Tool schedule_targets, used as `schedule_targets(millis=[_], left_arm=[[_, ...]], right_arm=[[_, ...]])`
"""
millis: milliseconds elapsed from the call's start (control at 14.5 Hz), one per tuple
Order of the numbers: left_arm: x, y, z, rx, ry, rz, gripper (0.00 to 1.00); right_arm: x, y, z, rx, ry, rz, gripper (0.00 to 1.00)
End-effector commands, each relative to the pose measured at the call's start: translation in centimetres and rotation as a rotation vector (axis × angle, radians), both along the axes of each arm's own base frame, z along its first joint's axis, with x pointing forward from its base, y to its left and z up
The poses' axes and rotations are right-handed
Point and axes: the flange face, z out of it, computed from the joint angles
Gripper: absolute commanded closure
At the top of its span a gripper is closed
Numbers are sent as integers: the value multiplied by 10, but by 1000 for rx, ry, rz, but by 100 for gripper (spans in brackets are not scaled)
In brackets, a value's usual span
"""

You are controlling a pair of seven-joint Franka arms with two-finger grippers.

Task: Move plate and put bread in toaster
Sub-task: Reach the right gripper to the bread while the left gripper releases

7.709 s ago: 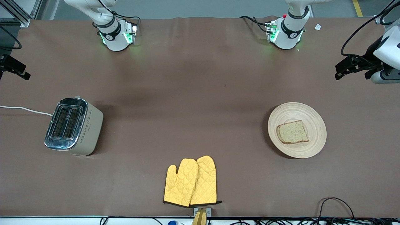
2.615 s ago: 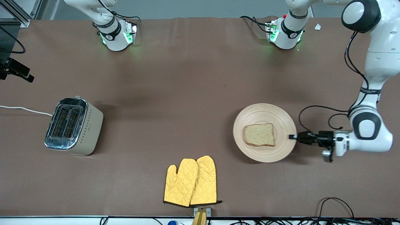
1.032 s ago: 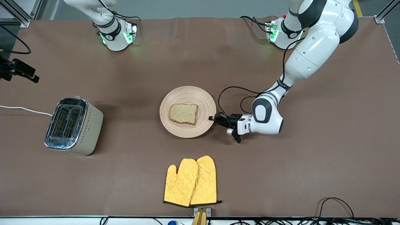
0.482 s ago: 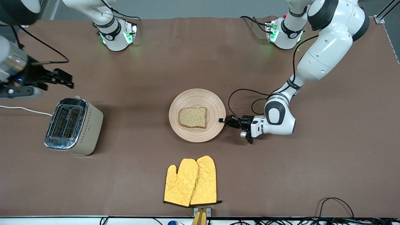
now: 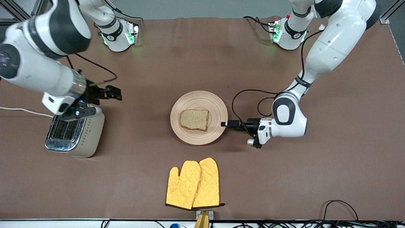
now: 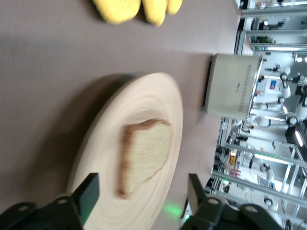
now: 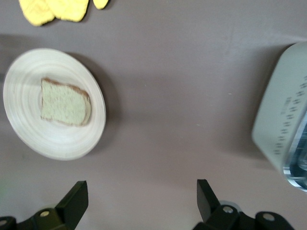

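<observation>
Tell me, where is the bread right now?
In the front view the bread lies on the plate mid-table, farther from the camera than the yellow oven mitts, beside the open left gripper.

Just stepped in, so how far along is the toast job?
Done: plate sits mid-table, left gripper open at its rim. In hand: right gripper, jaws open, hovers beside the toaster. Left: bread still on the plate, not in the toaster.
</observation>
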Motion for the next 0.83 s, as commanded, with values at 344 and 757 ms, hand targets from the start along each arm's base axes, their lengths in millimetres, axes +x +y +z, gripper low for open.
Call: schedule_targets(millis=[344, 757], left_arm=[[59, 71, 126, 273, -22, 68, 0], [52, 99, 224, 669, -108, 130, 0]], right_arm=[[2, 152, -127, -34, -43, -99, 0], [1, 192, -221, -5, -36, -187, 20]])
